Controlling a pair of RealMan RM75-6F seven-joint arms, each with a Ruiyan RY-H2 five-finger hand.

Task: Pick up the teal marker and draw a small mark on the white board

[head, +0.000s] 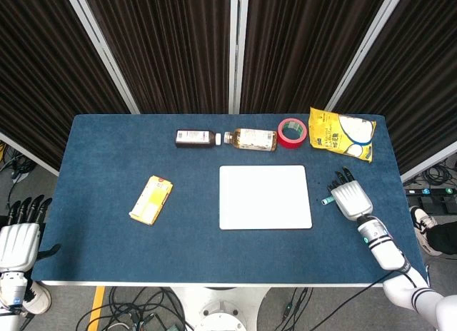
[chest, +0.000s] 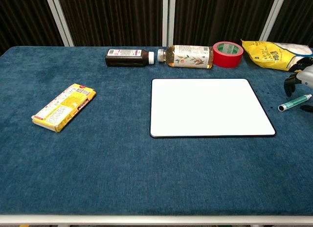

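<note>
Hovering over the right part of the blue table [head: 107, 202], the right hand [head: 350, 197] sits above the teal marker [chest: 294, 103], its dark fingers [head: 344, 177] spread and pointing toward the far edge; it holds nothing. From the head view the palm covers most of the marker, so only the near tip pokes out at the hand's left side. The chest view shows the marker lying flat on the cloth, just right of the white board [head: 265, 196], with the hand's fingers at the picture's right edge above and beside it (whether any fingertip touches the marker cannot be told).

The white board lies flat near the middle of the table, its surface unmarked, apart from the marker.

The left hand [head: 19, 238] is off the table's near left corner, fingers extended and apart, holding nothing; only the head view shows it.

Along the far edge lie a dark brown bottle [head: 195, 138] and an amber bottle [head: 251, 139], both on their sides and cap to cap. Just right of them stands a roll of red tape [head: 291, 133], and further right a yellow snack bag [head: 341, 133] lies flat. A yellow box [head: 151, 200] lies on the left part of the table, well apart from the board
</note>
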